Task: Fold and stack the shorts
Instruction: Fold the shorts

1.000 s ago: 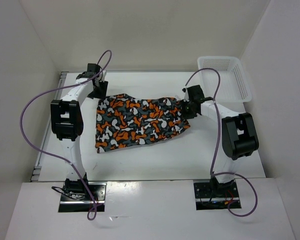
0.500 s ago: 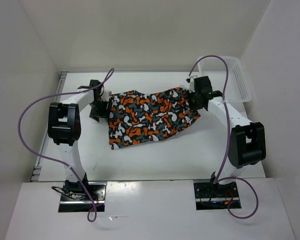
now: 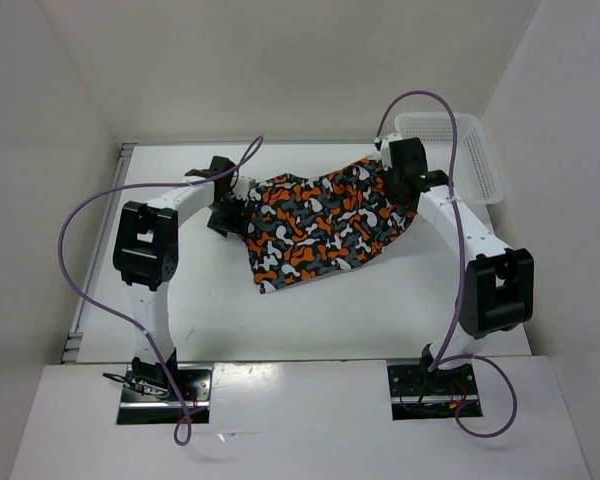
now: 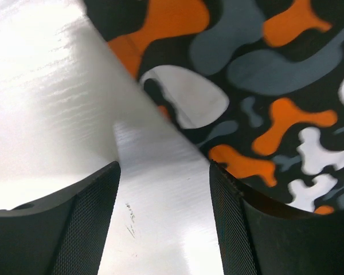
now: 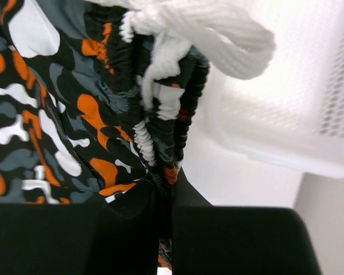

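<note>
Floppy, light shorts [image 3: 325,225]: right gripper [image 5: 163,189] pinches the waistband [image 5: 175,143], left gripper [image 4: 164,166] gapes empty, so grab the left edge.

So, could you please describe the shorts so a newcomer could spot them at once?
Look at the white table, then the white mesh basket at its far right corner. Just left of it are the shorts, the only patterned thing: orange, white, grey and black blotches.

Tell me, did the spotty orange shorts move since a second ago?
Yes. The shorts slid to the right and a bit farther back, toward the white basket, which stayed put in the far right corner.
</note>
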Robot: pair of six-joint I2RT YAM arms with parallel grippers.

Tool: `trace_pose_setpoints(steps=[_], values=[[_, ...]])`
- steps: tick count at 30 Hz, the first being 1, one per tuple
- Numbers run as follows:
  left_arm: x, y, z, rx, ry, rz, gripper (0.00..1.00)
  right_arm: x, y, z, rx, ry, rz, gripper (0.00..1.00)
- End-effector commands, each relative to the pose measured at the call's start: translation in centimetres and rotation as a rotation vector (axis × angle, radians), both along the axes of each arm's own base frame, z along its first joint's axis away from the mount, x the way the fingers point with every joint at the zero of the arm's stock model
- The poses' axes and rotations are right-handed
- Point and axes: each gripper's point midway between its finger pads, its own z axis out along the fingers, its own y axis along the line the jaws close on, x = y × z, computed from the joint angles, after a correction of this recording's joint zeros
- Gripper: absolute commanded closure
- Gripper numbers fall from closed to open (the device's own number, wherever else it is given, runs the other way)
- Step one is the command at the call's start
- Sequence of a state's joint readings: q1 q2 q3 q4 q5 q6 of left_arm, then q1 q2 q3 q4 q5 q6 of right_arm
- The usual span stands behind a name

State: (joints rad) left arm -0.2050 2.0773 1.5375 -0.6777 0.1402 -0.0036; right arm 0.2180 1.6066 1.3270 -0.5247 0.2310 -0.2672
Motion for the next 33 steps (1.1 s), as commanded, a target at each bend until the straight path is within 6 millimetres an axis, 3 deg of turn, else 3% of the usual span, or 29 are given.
trace_pose_setpoints(steps=[1,5,6,8,10,11,13,14,18,22,26,33], values=[[-0.4,-1.6,-2.7,-0.047,0.063,-0.034,0.29,1.9,0.9,3.7,-0.071,-0.109,0.028,1.00],[-0.4,-4.4,-3.2,-0.100,0.080,-0.089,0.39,2.3,3.7,3.8,-0.073,-0.115,0.081,1.00],[0.2,-4.9,-2.8,-0.105,0.055,-0.099,0.42,2.2,5.4,4.2,-0.068,-0.125,0.119,1.00],[0.7,-6.4,-2.5,-0.131,0.038,-0.127,0.54,1.9,7.0,3.7,-0.070,-0.115,0.153,1.00],[1.3,-6.8,-3.0,-0.140,0.049,-0.130,0.65,1.8,8.9,2.9,-0.077,-0.108,0.192,1.00],[1.1,-7.3,-3.7,-0.137,0.060,-0.141,0.75,1.8,9.4,3.3,-0.073,-0.119,0.200,1.00],[1.1,-7.1,-4.0,-0.124,0.070,-0.137,0.83,2.0,11.2,3.4,-0.045,-0.123,0.218,1.00],[1.2,-7.0,-4.1,-0.116,0.067,-0.135,0.85,2.2,11.9,4.5,-0.034,-0.148,0.228,1.00],[1.3,-7.0,-4.5,-0.115,0.067,-0.135,0.88,1.7,16.7,6.4,0.031,-0.191,0.303,1.00],[2.2,-6.5,-4.1,-0.080,0.038,-0.124,0.88,-0.7,22.8,5.5,0.084,-0.154,0.414,1.00],[2.7,-5.9,-4.0,-0.044,0.019,-0.113,0.88,-2.2,26.9,4.5,0.133,-0.121,0.489,1.00],[3.7,-4.5,-3.4,0.015,-0.024,-0.084,0.88,-3.2,30.3,1.7,0.202,-0.039,0.515,1.00]])
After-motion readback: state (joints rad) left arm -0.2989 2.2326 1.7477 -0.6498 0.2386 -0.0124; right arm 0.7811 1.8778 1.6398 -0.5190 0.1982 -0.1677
